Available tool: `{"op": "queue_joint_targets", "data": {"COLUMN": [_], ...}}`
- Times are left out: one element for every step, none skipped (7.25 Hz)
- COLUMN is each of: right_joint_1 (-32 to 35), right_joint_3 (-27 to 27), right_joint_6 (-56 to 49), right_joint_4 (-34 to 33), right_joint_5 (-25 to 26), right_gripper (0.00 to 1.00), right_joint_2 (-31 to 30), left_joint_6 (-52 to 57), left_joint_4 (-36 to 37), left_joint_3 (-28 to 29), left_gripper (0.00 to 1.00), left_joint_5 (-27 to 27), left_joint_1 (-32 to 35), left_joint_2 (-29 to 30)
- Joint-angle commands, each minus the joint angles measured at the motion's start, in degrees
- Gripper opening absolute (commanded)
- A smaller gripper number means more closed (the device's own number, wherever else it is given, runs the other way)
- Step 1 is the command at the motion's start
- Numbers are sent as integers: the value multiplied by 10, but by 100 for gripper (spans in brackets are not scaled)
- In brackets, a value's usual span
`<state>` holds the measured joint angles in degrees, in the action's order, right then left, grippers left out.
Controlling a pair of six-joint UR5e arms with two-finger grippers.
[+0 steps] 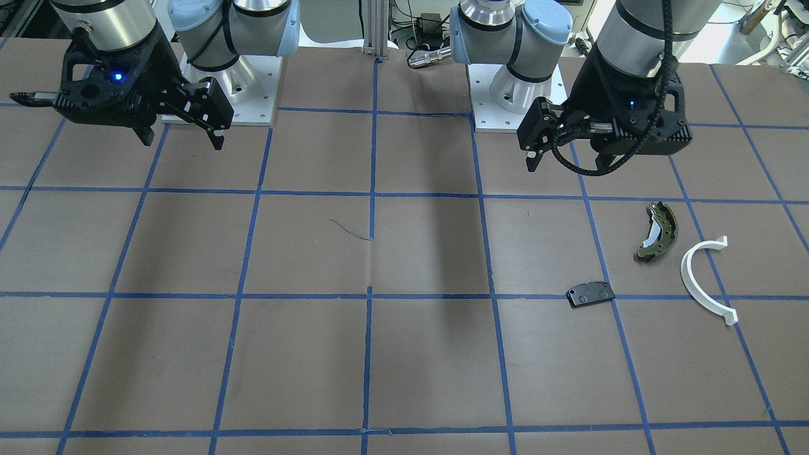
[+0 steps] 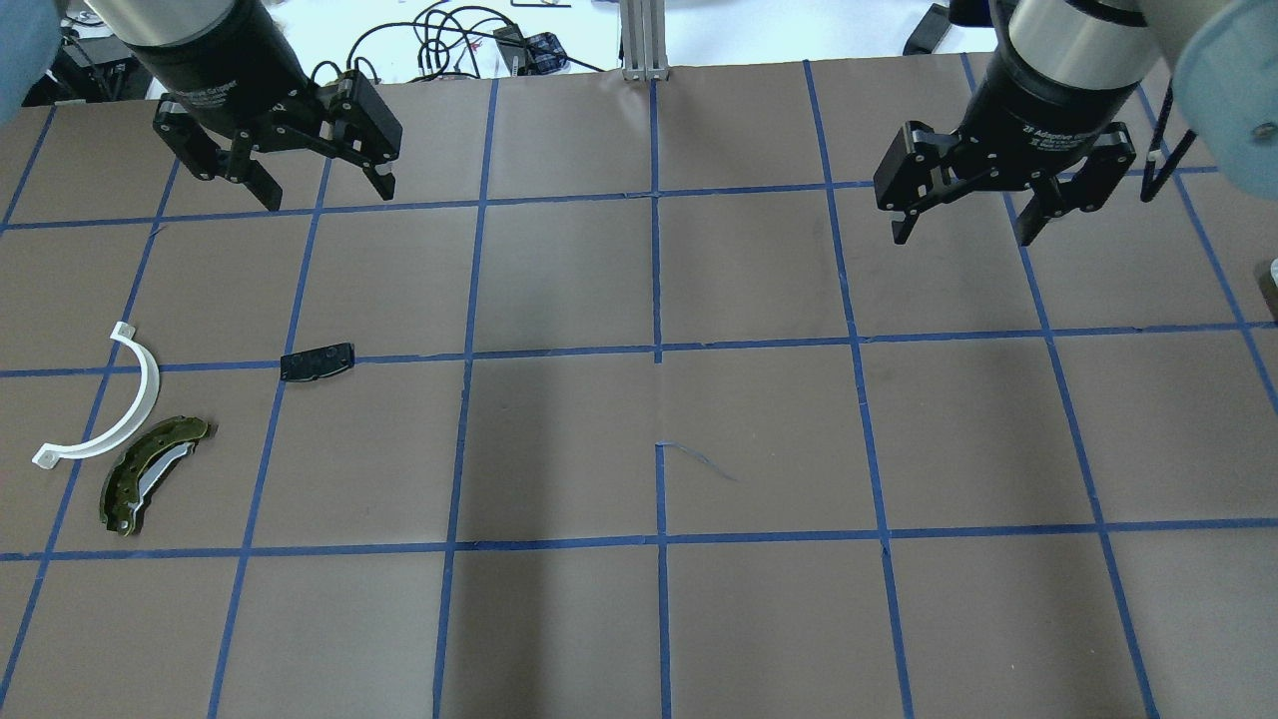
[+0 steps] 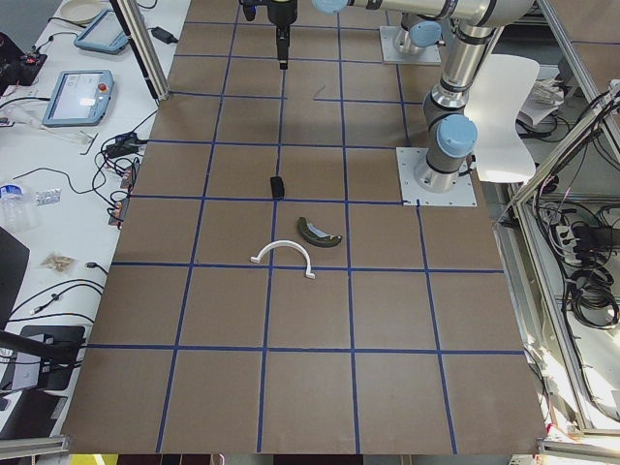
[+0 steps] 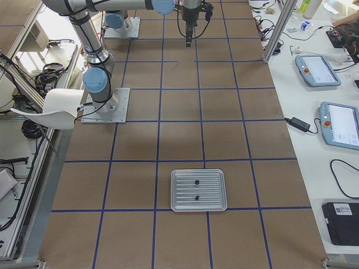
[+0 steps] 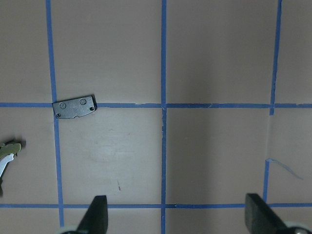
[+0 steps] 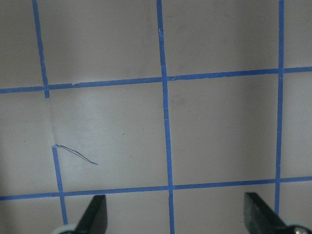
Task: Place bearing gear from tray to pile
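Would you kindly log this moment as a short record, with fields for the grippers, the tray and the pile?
left gripper: jaws open, empty, above the table
right gripper: jaws open, empty, above the table
tray: holds two small dark parts, too small to identify
pile: brake shoe, white half-ring, black pad, lying apart on the robot's left side
task status: nothing grasped yet

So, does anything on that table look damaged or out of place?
Just one flaw: a thin dark curved mark, maybe a tear, on the brown table cover near the middle, where the blue tape line has a gap.
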<state>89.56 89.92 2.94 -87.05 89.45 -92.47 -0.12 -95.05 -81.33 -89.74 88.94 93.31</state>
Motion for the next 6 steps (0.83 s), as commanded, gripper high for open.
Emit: {"op": "queue_joint_targets", "data": {"right_joint_1": [-1, -1, -1, -1, -2, -3], "right_joint_3": [0, 0, 0, 1, 0, 1], "right_joint_6": [0, 0, 0, 0, 0, -1], "right_joint_4": [0, 0, -1, 0, -3, -1], "right_joint_5": [1, 0, -2, -3, -2, -2], "right_gripper": [100, 100, 100, 100, 100, 100], "right_joint_2": [1, 1, 1, 1, 2, 2], "left_joint_6": [-1, -1, -1, -1, -1, -1], "left_joint_4": [0, 0, 0, 0, 0, 0], "left_joint_3": [-1, -1, -1, -1, -1, -1], "left_gripper": [100, 100, 100, 100, 100, 100], "left_joint_5": [-1, -1, -1, 0, 0, 0], "left_joint_1": [0, 0, 0, 0, 0, 0], "left_joint_2": [-1, -1, -1, -1, -1, -1]}}
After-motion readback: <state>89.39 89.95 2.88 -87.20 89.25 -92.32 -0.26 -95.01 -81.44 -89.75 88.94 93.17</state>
